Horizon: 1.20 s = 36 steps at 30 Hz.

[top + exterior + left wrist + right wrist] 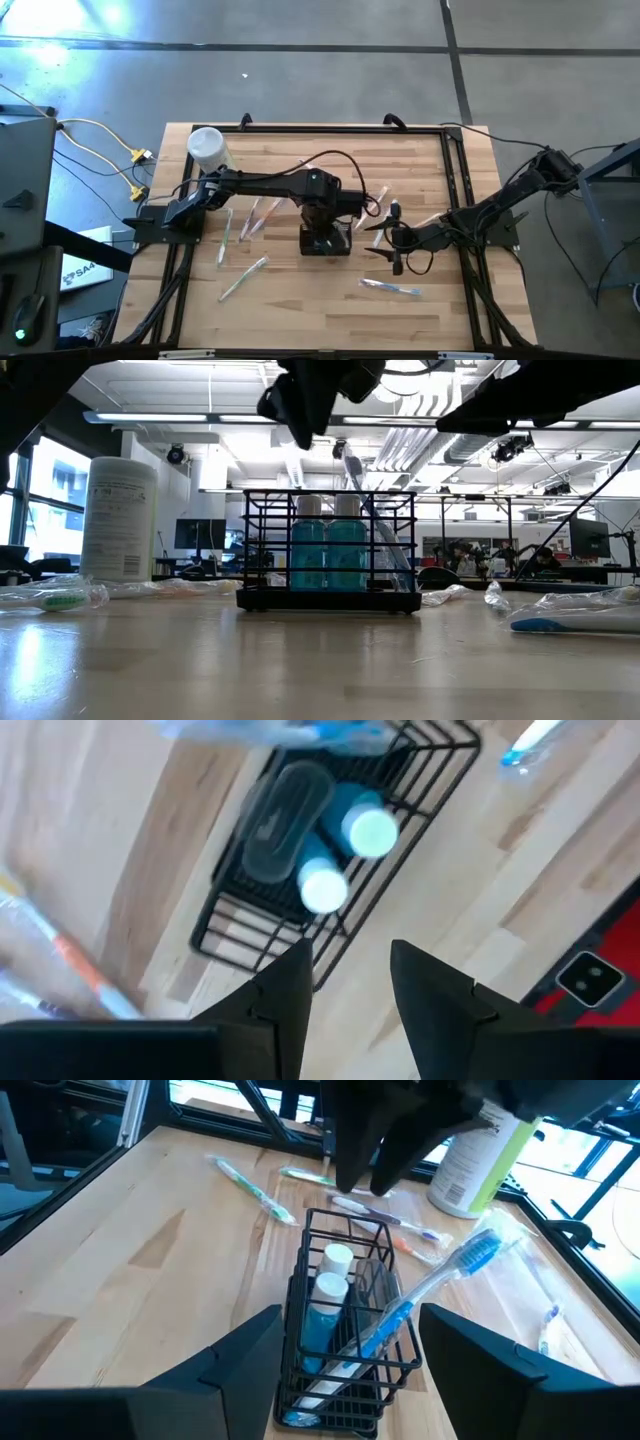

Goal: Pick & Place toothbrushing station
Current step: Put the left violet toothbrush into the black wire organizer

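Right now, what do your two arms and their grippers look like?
Both are dark, jointed arms. The left arm carries a black cable looping above its wrist. The right arm is likewise black. Each gripper, left gripper and right gripper, has two flat, angular black fingers. No markings are visible on them.

arms: 2, dark, jointed | black cables (looping) | claw fingers: angular

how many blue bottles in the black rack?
2: both blue bottles stand side by side around the middle of the black rack, one behind the other. None visible elsewhere.
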### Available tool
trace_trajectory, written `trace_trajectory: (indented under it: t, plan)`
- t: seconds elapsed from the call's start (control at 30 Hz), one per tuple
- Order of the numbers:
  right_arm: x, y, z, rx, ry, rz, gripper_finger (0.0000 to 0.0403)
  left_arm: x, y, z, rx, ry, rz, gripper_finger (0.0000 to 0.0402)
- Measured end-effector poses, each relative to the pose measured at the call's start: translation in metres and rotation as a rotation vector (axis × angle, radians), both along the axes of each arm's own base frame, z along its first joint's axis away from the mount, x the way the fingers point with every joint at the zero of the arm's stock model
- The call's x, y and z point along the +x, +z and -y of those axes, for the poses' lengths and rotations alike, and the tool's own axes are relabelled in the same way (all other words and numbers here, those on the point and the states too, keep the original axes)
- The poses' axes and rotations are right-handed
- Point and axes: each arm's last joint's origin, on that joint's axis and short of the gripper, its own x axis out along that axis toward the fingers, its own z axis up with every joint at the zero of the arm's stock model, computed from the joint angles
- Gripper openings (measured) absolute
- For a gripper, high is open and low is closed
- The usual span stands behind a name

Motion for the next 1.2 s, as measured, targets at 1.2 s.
trace_trajectory:
  t: [1.2]
  plan:
    - [0.000, -0.001, 0.000, 0.045, -0.016, -0.006, 0.0228, -0.121, -0.007, -0.019, 0.424, -0.284, -0.179, 0.0134]
